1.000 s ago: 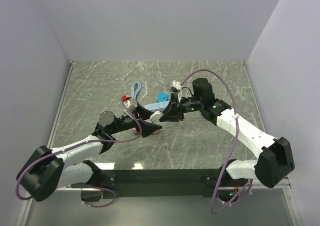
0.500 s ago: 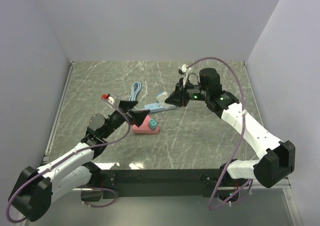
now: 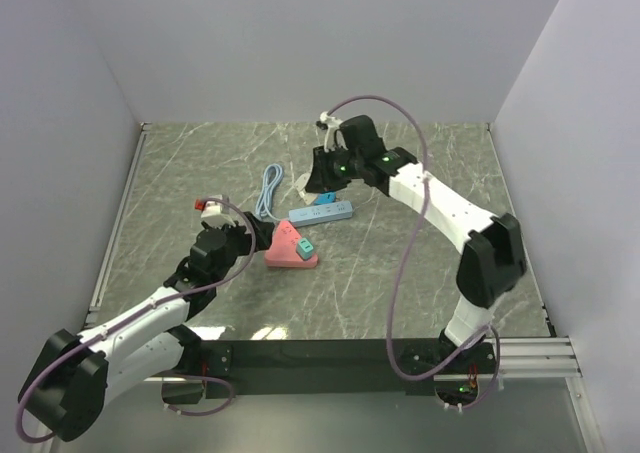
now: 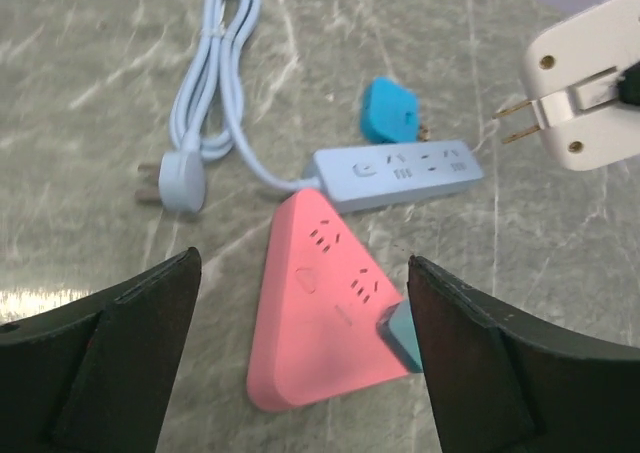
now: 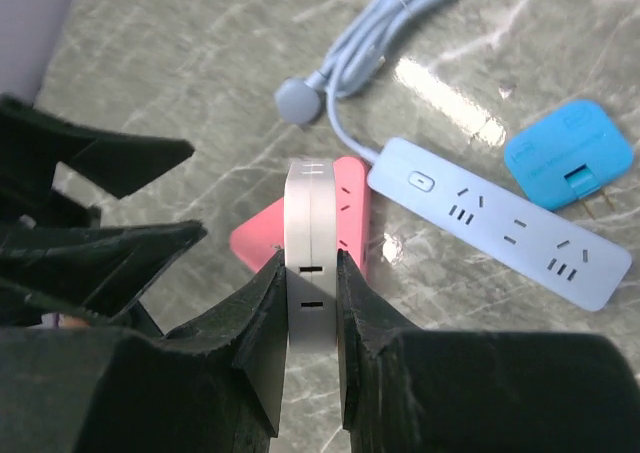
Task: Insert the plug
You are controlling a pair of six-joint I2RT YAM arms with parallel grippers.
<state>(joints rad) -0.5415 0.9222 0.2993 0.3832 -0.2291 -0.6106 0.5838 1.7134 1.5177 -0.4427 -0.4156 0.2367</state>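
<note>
Your right gripper (image 5: 312,273) is clamped tight on the white two-prong plug (image 5: 310,218), holding it at about 12 o'clock from the blue power strip (image 3: 322,212) in the top view. Your left gripper (image 4: 302,273) stands wide open with nothing in it, just left of the pink triangular power strip (image 4: 325,303). That strip lies at 7 o'clock of the blue one with a teal plug (image 4: 400,328) at its corner; a blue adapter (image 4: 390,111) lies just beside the blue strip.
</note>
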